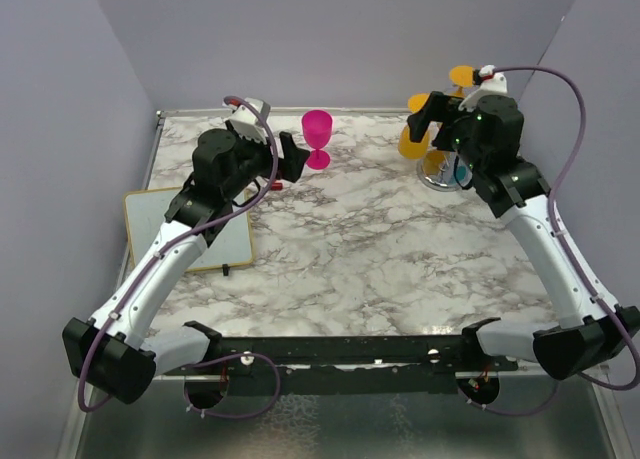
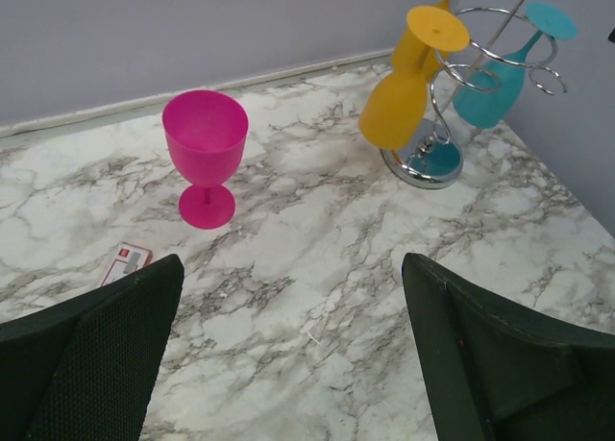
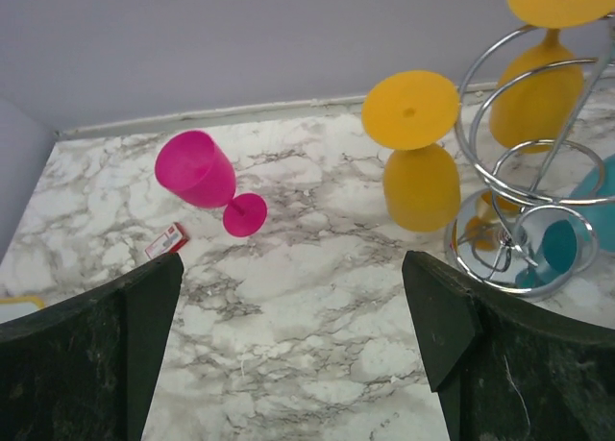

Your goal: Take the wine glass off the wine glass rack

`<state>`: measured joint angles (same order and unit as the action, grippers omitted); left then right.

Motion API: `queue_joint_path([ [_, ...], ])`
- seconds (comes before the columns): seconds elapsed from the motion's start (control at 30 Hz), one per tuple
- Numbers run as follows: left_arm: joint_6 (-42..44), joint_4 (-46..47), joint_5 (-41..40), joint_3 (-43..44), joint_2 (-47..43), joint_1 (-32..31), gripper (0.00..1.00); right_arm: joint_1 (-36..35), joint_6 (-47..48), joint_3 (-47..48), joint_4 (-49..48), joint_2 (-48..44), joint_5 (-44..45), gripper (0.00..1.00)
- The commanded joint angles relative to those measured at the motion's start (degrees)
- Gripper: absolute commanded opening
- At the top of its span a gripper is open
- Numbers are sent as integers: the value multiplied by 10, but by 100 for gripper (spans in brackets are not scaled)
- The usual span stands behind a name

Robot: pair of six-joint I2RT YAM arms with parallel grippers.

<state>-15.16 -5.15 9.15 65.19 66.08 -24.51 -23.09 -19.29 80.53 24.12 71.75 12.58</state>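
Note:
The silver wire wine glass rack (image 1: 447,177) stands at the far right on its round shiny base, and also shows in the left wrist view (image 2: 430,162) and the right wrist view (image 3: 514,232). Two yellow glasses (image 3: 421,177) and a teal glass (image 2: 492,87) hang upside down from its looped arms. A pink wine glass (image 1: 317,136) stands upright on the marble, apart from the rack. My left gripper (image 1: 296,162) is open and empty just left of the pink glass (image 2: 205,143). My right gripper (image 1: 432,117) is open and empty, close beside the nearest yellow glass.
A small red and white card (image 1: 275,185) lies on the marble near the left gripper. A grey board with a yellow rim (image 1: 190,229) lies at the left edge. Walls enclose the table at the back and on both sides.

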Motion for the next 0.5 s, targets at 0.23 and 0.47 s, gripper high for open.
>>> queue_joint_path([
  [0.23, 28, -9, -21, 3, -7, -57, 99, 286, -145, -62, -67, -17, -282, 96],
  [0.47, 47, -20, -51, 5, 2, -87, 99, 412, -231, -123, -146, -6, -376, 90],
])
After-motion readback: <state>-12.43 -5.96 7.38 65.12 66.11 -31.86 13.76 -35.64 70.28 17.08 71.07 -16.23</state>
